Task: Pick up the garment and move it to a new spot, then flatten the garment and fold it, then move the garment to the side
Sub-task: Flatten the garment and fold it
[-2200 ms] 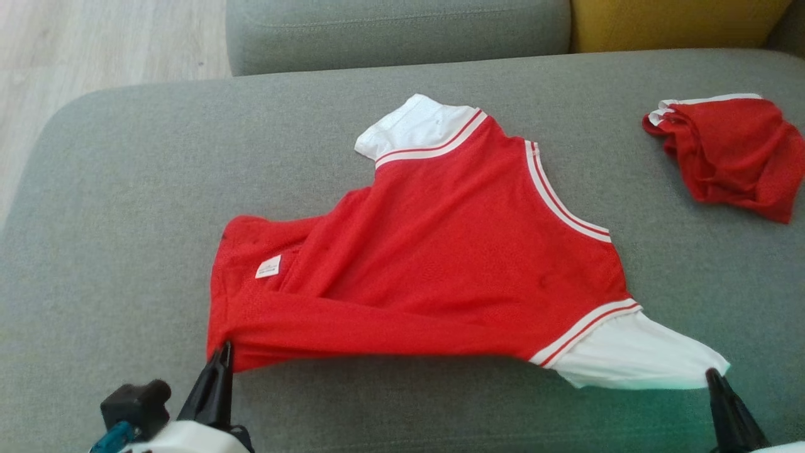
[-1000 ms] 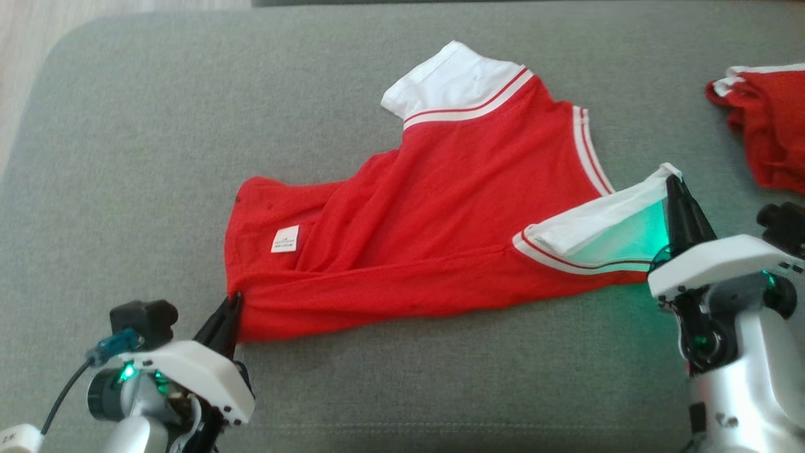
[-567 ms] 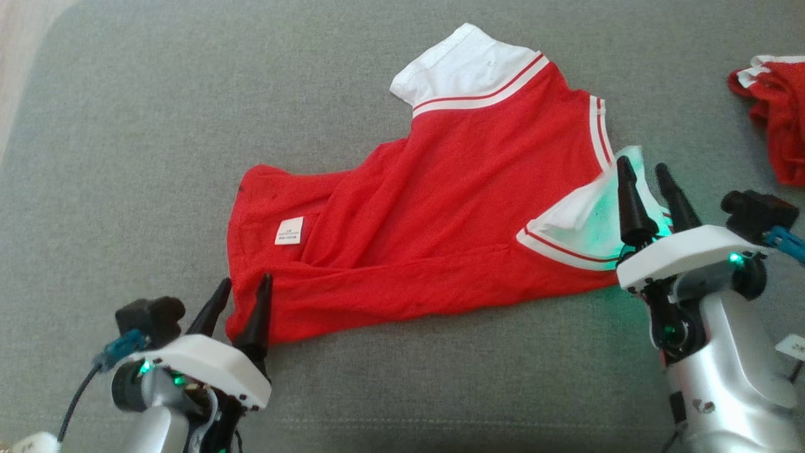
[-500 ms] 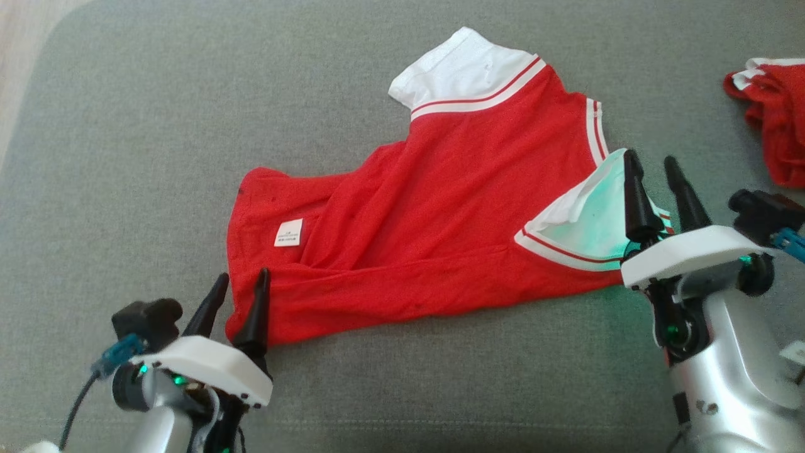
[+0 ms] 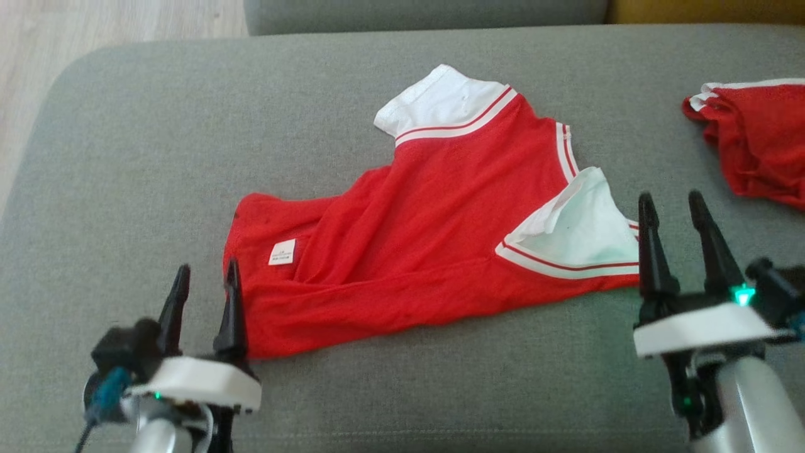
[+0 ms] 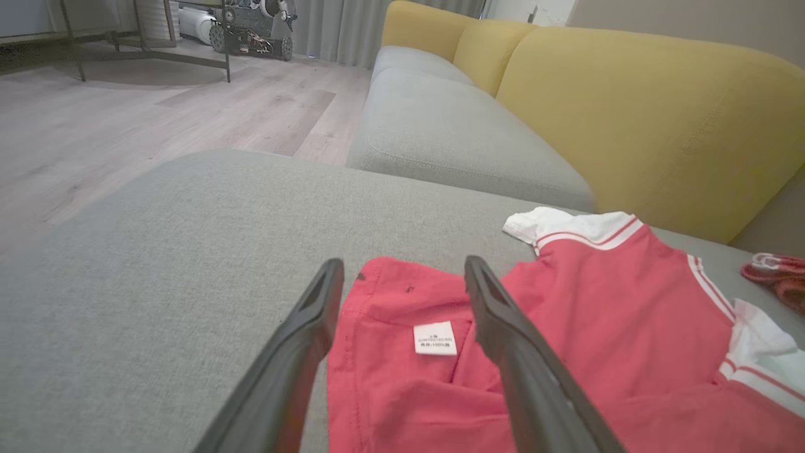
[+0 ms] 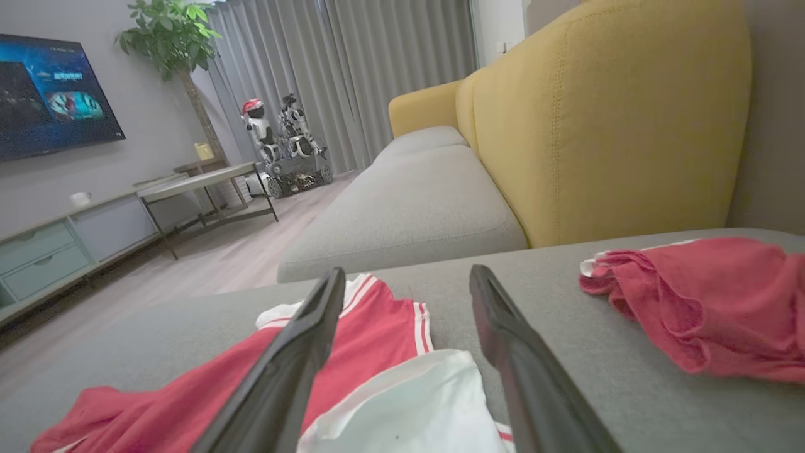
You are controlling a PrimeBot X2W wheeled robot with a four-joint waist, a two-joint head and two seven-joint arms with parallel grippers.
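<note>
Standing near the front edge of the sofa seat (image 5: 126, 189), both grippers are spread wide and hold nothing. The left gripper (image 5: 207, 265) is at the near left corner of the shirt (image 5: 427, 251), one finger over the red hem, though whether it touches the cloth is hard to tell. The right gripper (image 5: 670, 196) is just beside the near sleeve (image 5: 585, 220) and clear of it. The shirt lies in the middle of the seat, spread but not smooth. Its near sleeve is turned inward over the red body, a long crease runs along its front edge, and the label (image 5: 282, 251) shows at the left end. The far sleeve (image 5: 440, 104) sticks out toward the back of the seat. By my reading the shirt is placed and roughly flattened, and a first fold is in. The remaining folds and the move to the side are not yet done. Toward the far right edge lies a second red garment (image 5: 755, 145), bunched up and well apart.
</note>
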